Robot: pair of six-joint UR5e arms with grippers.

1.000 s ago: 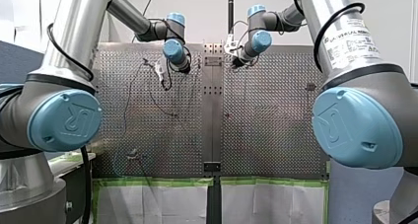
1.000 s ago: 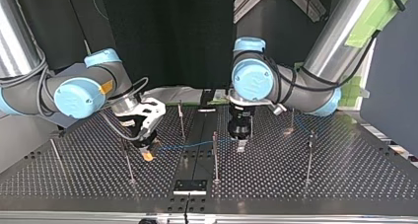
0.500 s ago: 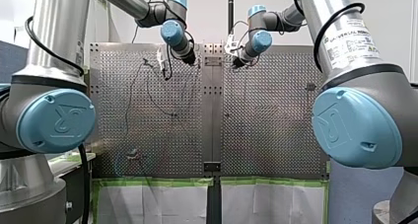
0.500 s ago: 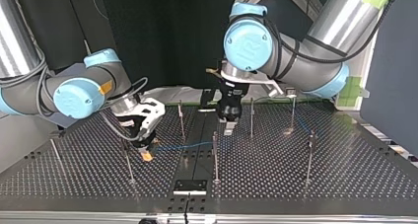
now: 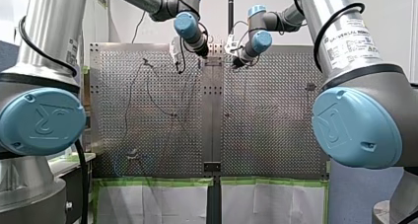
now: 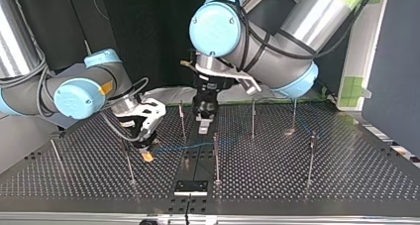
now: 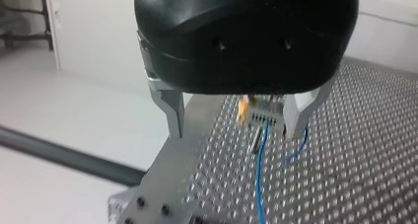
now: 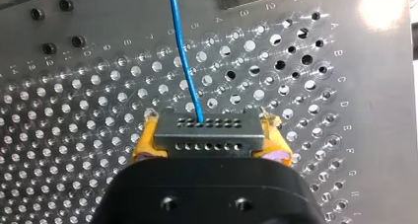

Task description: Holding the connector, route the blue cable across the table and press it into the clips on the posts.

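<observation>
My right gripper (image 8: pixel 207 128) has its yellow pads (image 8: pixel 144 140) shut on the grey connector (image 8: pixel 207 139), low over the perforated table. The blue cable (image 8: pixel 184 56) runs out of the connector, away from the gripper. In the top view the same gripper (image 6: pixel 146 154) sits at the left, and the cable (image 6: pixel 184 146) trails toward the middle post (image 6: pixel 216 158). My left gripper (image 6: pixel 203 128) hangs above the table's centre strip with its metal fingers (image 7: pixel 174 114) open and nothing between them. In the left wrist view the connector (image 7: pixel 266 116) and cable (image 7: pixel 260 174) lie farther ahead of it.
Several thin posts stand on the table, such as one (image 6: pixel 182 119) by my left gripper, another (image 6: pixel 252 119) behind the middle, one (image 6: pixel 311 156) at the top view's right and one (image 6: pixel 128 163) near my right gripper. A small black plate (image 6: pixel 191 187) lies at the near edge.
My left arm has risen and swung toward the top view's left, from beside the cable to above the centre strip. My right gripper has stayed put with the connector.
</observation>
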